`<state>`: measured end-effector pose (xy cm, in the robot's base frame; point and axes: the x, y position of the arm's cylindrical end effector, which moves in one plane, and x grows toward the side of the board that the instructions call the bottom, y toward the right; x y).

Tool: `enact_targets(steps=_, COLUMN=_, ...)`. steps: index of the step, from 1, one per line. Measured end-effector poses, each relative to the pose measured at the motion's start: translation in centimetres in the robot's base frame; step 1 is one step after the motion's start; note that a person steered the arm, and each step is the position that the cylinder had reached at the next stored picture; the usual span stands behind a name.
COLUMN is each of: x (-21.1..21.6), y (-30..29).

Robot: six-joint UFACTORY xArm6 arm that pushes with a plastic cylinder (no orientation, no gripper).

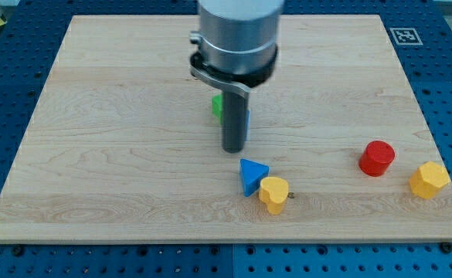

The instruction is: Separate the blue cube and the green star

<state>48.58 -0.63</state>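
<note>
My rod hangs from the arm's grey cylinder at the view's top centre, and my tip [233, 148] touches the board near the middle. Right behind the rod, a sliver of a green block [217, 106] shows on its left side; its shape is hidden, so I cannot tell that it is the star. A thin blue edge [247, 117] shows on the rod's right side, likely the blue cube, mostly hidden. The two slivers sit close together, with the rod covering where they meet.
A blue triangle [251, 176] lies just below my tip, touching a yellow heart-like block [274, 193]. A red cylinder [377, 157] and a yellow hexagon [429, 180] sit at the view's right. The wooden board [117, 154] lies on a blue perforated table.
</note>
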Motion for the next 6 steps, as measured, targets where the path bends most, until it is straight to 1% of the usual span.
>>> enact_targets(steps=1, x=-2.5, y=-1.4)
enact_targets(steps=2, x=-2.6, y=-3.8)
enact_targets(steps=3, x=-4.5, y=-6.4)
enact_targets(steps=4, x=-5.6, y=-4.3)
enact_targets(steps=6, x=-4.7, y=0.3)
